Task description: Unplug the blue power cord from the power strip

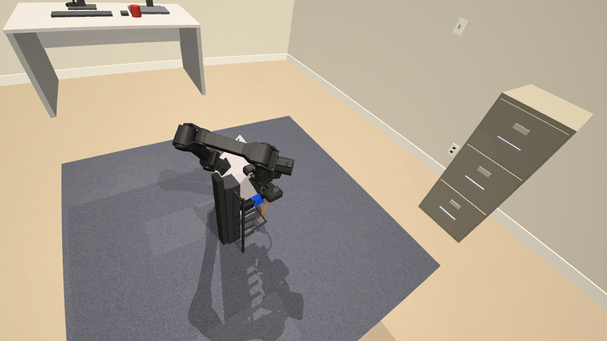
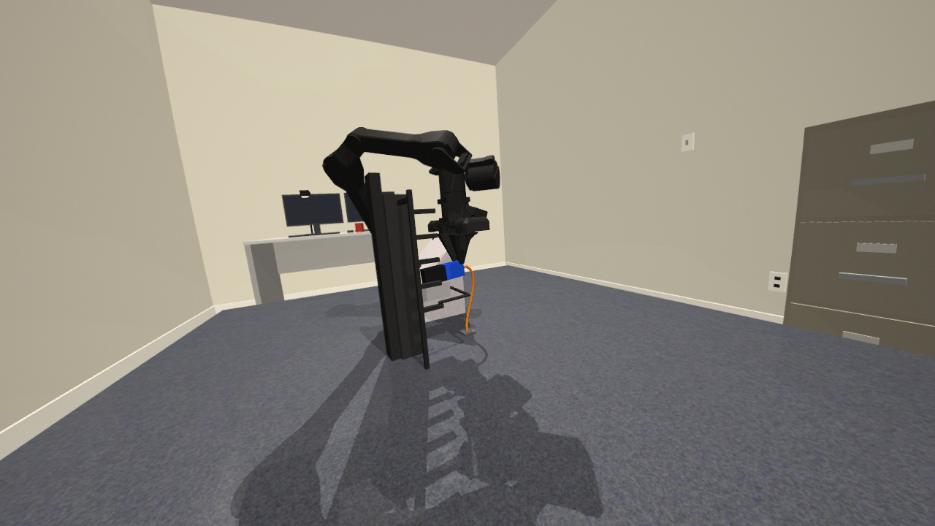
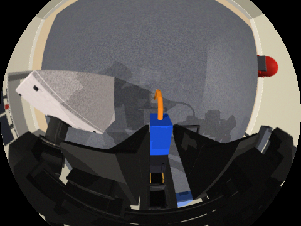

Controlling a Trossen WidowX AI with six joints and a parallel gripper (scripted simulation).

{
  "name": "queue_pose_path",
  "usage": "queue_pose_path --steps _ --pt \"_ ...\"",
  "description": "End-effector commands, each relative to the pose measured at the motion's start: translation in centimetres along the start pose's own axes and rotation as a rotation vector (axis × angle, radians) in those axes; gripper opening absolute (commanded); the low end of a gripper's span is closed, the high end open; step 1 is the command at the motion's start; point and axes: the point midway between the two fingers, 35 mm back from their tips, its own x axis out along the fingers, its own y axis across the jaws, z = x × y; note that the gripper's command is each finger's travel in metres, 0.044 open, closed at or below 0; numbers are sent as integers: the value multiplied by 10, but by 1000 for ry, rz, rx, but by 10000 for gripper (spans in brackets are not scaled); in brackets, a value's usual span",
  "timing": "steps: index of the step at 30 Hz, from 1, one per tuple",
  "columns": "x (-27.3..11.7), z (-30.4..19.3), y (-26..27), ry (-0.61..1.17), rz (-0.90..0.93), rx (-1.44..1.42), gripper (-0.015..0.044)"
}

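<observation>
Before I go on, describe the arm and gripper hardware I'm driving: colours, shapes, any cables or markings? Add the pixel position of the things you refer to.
The arm (image 1: 220, 141) (image 2: 402, 144) is black, with thick rounded links and bulky joints. The gripper (image 1: 263, 196) (image 2: 459, 260) (image 3: 160, 128) is black too, its two fingers tapering like wedges. I see no cables or markings on either.

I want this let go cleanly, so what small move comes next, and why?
I'd probably spread the gripper's fingers a little wider. Their tips flank the blue plug, and gold contacts show beyond its dark end, suggesting it's out, though full separation isn't certain.
</observation>
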Motion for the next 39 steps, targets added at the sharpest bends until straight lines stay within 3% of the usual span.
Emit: queue_pose_path --steps 1,9,14,39 --pt "0 -1 0 4 -5 -7 236" --pt "-5 21 -1 2 -6 -7 440" --pt "-12 60 1 1 -6 -7 440" --pt "-12 60 1 1 -6 -7 440"
